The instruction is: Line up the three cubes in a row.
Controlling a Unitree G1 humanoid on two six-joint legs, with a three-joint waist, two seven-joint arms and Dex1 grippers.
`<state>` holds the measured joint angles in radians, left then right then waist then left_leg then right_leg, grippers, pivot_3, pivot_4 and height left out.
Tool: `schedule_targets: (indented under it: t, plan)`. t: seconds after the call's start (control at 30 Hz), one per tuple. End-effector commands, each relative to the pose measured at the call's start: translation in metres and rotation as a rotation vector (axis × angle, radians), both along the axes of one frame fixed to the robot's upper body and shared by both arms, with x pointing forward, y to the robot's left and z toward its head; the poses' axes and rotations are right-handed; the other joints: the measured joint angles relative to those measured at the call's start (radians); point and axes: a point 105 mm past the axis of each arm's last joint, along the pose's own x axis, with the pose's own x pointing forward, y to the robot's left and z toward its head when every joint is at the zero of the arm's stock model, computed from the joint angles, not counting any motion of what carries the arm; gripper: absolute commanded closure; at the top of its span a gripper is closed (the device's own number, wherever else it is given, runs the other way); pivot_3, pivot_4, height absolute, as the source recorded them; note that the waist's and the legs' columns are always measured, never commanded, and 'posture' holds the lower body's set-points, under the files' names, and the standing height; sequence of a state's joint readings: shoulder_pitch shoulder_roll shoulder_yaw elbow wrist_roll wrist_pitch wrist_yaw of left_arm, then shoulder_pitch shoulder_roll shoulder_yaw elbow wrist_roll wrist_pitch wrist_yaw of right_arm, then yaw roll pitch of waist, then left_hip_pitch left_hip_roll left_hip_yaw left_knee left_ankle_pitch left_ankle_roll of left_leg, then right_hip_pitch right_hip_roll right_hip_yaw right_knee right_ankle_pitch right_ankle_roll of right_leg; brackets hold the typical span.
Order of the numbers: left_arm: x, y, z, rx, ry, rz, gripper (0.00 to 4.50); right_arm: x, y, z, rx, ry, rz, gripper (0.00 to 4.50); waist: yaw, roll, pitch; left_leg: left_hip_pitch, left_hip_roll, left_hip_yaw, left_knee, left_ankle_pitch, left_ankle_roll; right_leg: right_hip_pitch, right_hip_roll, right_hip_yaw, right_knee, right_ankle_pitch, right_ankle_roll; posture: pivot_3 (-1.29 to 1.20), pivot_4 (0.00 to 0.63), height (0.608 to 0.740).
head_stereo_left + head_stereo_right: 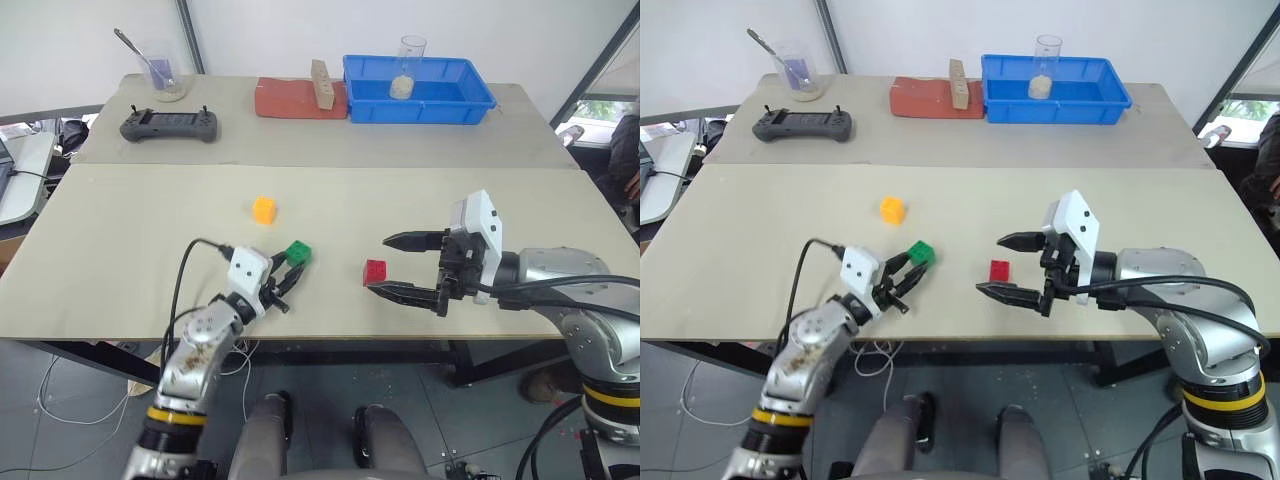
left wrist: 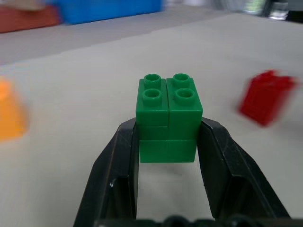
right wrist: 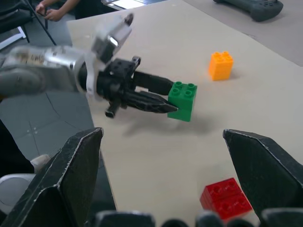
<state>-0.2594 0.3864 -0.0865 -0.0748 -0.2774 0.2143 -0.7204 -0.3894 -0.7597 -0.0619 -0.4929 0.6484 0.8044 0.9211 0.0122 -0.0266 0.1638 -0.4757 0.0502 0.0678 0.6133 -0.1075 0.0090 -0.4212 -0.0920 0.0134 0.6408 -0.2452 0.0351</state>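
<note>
Low in the frame's centre, the left gripper (image 1: pixel 291 278) was clamped on the green cube (image 1: pixel 298 253), the orange-yellow cube (image 1: pixel 264 209) above it, while the right gripper (image 1: pixel 394 266) gaped wide around the red cube (image 1: pixel 375 271)

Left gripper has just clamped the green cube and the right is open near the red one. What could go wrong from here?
The left gripper holds the green cube only by its lower half, so it may tip or slip when moved. The open right gripper has the red cube between its fingers; one finger could knock it away from the orange-yellow cube.
</note>
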Motion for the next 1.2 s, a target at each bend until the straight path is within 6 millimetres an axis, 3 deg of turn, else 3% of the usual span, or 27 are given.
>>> schedule_targets:
  t: [0.03,0.13,0.33,0.57,0.97,1.0,1.13,1.17,1.2]
  plan:
    - [-0.003,-0.006,0.002,0.082,0.004,-0.284,3.24,0.005,-0.008,0.016,-0.013,-0.08,-0.006,0.0,0.0,0.0,0.0,0.0,0.0,0.0,0.0,0.0,0.0,0.0,0.0,0.0,0.0,0.0,0.0,0.0,0.15,0.74]
    - [0.0,-0.011,-0.006,0.164,0.021,-0.441,3.24,0.008,-0.012,0.018,-0.021,-0.087,-0.019,0.0,0.0,0.0,0.0,0.0,0.0,0.0,0.0,0.0,0.001,0.0,0.0,0.0,-0.001,-0.001,-0.001,0.0,0.15,0.74]
    - [0.012,-0.015,-0.02,0.209,0.039,-0.566,3.24,0.004,-0.018,0.019,-0.032,-0.086,-0.044,0.0,0.001,0.0,0.0,-0.001,0.0,0.0,0.0,0.005,0.008,0.0,0.0,0.0,-0.002,0.002,0.004,0.0,0.15,0.74]
    - [0.027,-0.023,-0.02,0.204,0.021,-0.575,3.24,-0.003,-0.021,0.017,-0.039,-0.074,-0.065,0.0,0.002,0.0,0.0,-0.001,0.0,0.0,0.001,0.005,0.008,0.001,0.0,0.0,-0.001,0.003,0.005,0.0,0.15,0.74]
    - [0.042,-0.018,-0.015,0.218,-0.007,-0.526,3.24,-0.002,-0.02,0.014,-0.039,-0.071,-0.064,0.0,0.0,-0.001,0.0,-0.001,0.0,0.0,0.001,0.005,0.008,0.001,0.0,0.0,-0.001,0.003,0.006,0.0,0.15,0.74]
    - [0.042,-0.018,-0.015,0.217,-0.009,-0.527,2.21,-0.002,-0.019,0.013,-0.039,-0.069,-0.062,0.0,0.0,-0.001,0.0,-0.001,0.0,0.0,0.001,0.005,0.008,0.001,0.0,0.0,-0.001,0.003,0.006,0.0,0.15,0.74]
    - [0.042,-0.018,-0.012,0.208,-0.022,-0.528,0.38,-0.003,-0.017,0.011,-0.036,-0.064,-0.049,0.0,0.0,-0.001,0.0,-0.001,0.0,0.0,0.001,0.005,0.008,0.0,0.0,0.0,-0.001,0.003,0.006,0.0,0.15,0.74]
    - [0.042,-0.017,-0.011,0.203,-0.026,-0.523,0.02,-0.003,-0.017,0.011,-0.035,-0.063,-0.048,0.0,0.0,-0.001,0.0,-0.001,0.0,0.0,0.001,0.005,0.008,0.0,0.0,0.0,-0.001,0.003,0.006,0.0,0.15,0.74]
    - [0.041,-0.015,-0.01,0.2,-0.029,-0.518,0.02,-0.003,-0.017,0.01,-0.034,-0.063,-0.047,0.0,0.0,-0.001,0.0,-0.001,0.0,0.0,0.001,0.005,0.008,0.001,0.0,0.0,-0.001,0.003,0.006,0.0,0.15,0.74]
